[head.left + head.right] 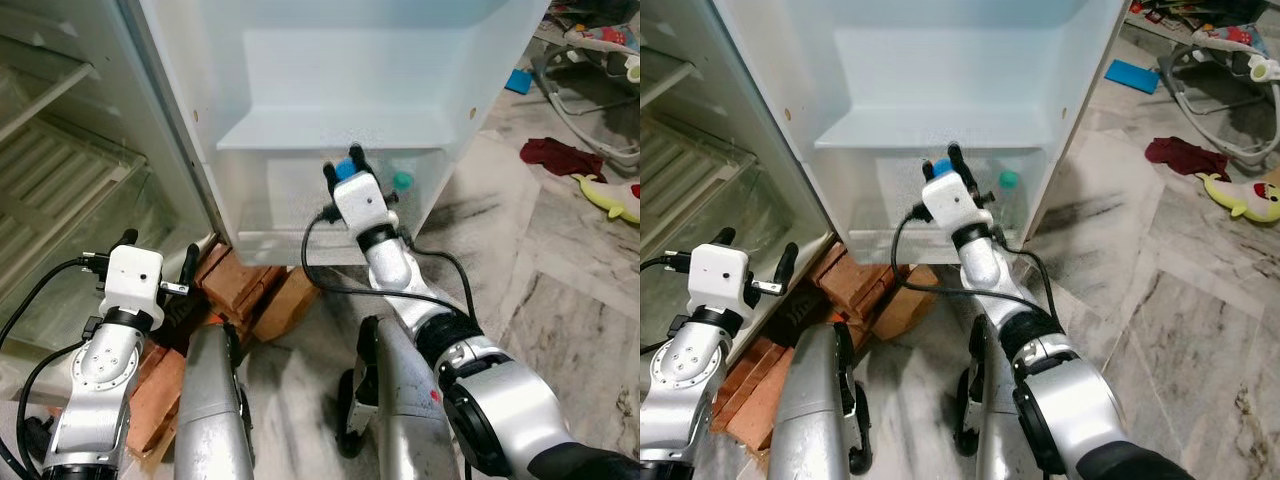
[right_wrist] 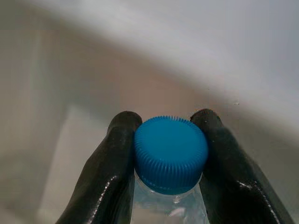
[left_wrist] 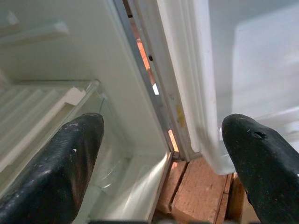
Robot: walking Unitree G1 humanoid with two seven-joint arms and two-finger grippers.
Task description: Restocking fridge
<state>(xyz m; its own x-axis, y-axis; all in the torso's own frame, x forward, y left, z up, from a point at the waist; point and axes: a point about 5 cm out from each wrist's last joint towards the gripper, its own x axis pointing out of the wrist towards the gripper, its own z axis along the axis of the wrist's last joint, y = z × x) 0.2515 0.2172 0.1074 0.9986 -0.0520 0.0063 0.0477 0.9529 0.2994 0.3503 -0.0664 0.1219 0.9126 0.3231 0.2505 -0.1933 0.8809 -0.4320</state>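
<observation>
My right gripper is shut on a clear bottle with a blue cap, held against the translucent lower bin of the open fridge door. Both black fingers squeeze the neck just under the cap. A second bottle with a teal cap stands inside that door bin, to the right of my gripper. My left gripper hangs low on the left, open with nothing between its fingers, pointing at the gap between the fridge body and the door.
The fridge interior with white shelves and a glass drawer is on the left. Red bricks prop the fridge base near my legs. On the marble floor to the right lie a dark red cloth, a yellow toy and a baby bouncer.
</observation>
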